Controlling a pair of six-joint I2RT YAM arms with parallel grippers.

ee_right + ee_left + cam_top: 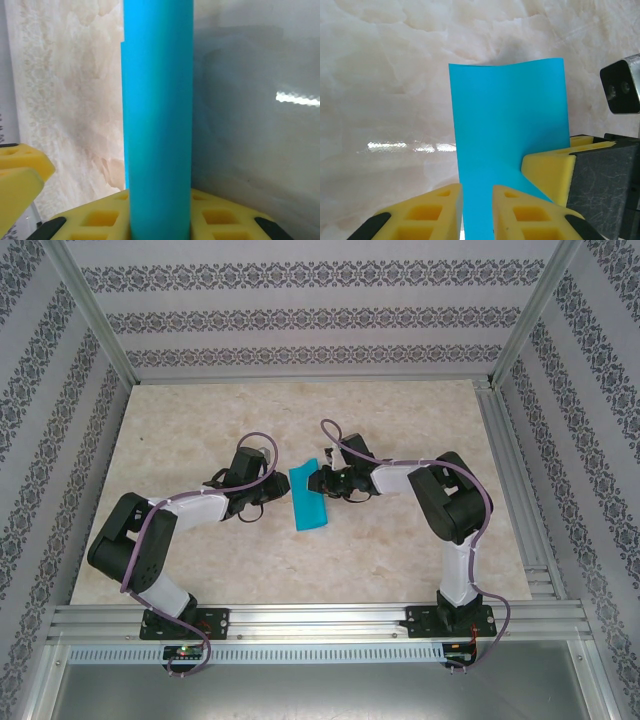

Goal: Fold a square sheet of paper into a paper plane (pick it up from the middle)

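The square sheet of paper is turquoise-blue and folded into a narrow strip on the marble table. My right gripper is part open at its right side. In the right wrist view the paper bulges up from between the yellow fingers of the right gripper. My left gripper sits at the strip's left side. In the left wrist view the left gripper has its jaws a narrow gap apart over the paper. A sliver of table shows beside the left finger. A yellow right fingertip rests on the sheet.
The beige marble table stretches around both arms. Aluminium posts and patterned walls enclose it on three sides. A metal rail runs along the near edge by the arm bases.
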